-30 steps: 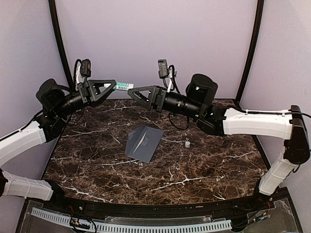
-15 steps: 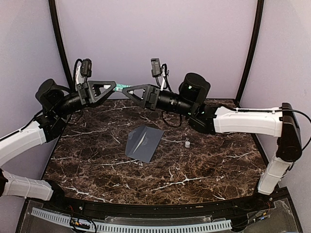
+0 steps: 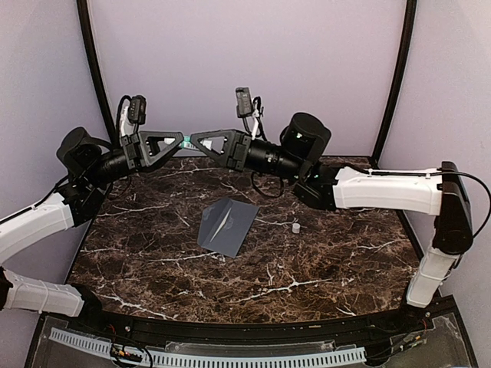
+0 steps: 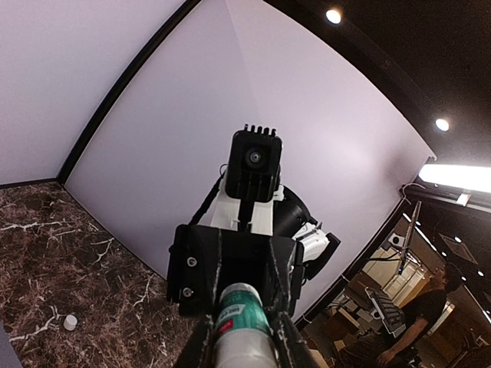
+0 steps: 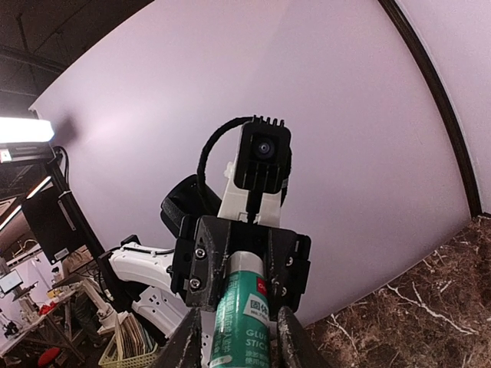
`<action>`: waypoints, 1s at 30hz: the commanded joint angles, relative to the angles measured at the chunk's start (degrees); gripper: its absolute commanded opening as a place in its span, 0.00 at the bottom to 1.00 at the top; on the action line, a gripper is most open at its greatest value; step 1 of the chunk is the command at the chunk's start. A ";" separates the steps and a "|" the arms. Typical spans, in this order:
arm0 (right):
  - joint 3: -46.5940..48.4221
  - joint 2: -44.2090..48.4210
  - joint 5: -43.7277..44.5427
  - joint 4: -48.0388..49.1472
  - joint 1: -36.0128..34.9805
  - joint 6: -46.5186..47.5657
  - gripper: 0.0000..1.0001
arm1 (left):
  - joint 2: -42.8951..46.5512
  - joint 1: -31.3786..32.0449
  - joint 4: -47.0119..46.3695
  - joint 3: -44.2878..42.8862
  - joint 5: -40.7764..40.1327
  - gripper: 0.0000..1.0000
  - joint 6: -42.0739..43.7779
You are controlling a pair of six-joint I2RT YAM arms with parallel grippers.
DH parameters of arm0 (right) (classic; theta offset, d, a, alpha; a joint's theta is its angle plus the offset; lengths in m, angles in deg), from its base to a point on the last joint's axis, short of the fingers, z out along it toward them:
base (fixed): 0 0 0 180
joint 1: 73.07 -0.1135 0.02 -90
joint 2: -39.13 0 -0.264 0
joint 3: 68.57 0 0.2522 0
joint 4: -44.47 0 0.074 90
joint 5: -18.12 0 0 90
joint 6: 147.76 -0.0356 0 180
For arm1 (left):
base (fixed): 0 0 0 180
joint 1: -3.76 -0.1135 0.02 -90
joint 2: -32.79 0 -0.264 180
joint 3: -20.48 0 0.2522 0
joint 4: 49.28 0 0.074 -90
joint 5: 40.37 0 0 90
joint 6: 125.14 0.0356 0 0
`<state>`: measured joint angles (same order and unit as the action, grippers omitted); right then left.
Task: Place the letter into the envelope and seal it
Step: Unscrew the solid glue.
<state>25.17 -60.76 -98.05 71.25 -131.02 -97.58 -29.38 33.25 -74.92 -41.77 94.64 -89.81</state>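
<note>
Pushed the right gripper [image 3: 196, 141] across towards 9 o'clock, high over the table's [image 3: 345, 261] far edge at about 11 o'clock, until tip to tip with the left gripper [image 3: 177, 141]; stood only slightly apart from it a second back. Kept the glue stick [image 5: 242, 310] pinched firmly in the left fingers, narrow-set and unmoved. Drew the right jaws in from wide to a close straddle round the tube's other end; could not tell from either wrist view whether already biting or just shy of contact. Looked like a handover, or a two-handed twist to wind out the glue, by my reading. Left the envelope [image 3: 227, 227] flat near the table's centre, untouched, long axis running roughly 1 to 7 o'clock, with a small white cap [image 3: 296, 227] lying apart at its 3 o'clock. Saw no letter anywhere, so presumably tucked inside already; if so, only gluing and pressing the flap left to do.
</note>
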 commanded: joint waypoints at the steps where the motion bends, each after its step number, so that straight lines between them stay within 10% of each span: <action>1: 1.40 -0.50 -1.29 2.70 -0.43 -0.33 0.31 | 0.84 0.04 -3.22 0.36 0.48 0.00 0.17; 9: 1.31 -0.56 -1.16 1.26 -0.47 -0.22 0.32 | 0.19 0.04 -4.03 0.17 0.57 0.00 -0.20; 20: -0.03 0.37 0.29 1.90 -0.49 0.51 0.09 | -0.10 0.04 -3.12 0.23 1.04 0.02 0.36; 30: -5.62 6.13 7.83 -0.08 -0.41 4.78 0.04 | 1.66 0.04 9.40 -1.16 -2.01 0.81 8.52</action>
<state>21.22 -58.69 -94.43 70.07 -131.20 -95.43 -29.66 33.23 -71.20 -41.77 93.79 -85.44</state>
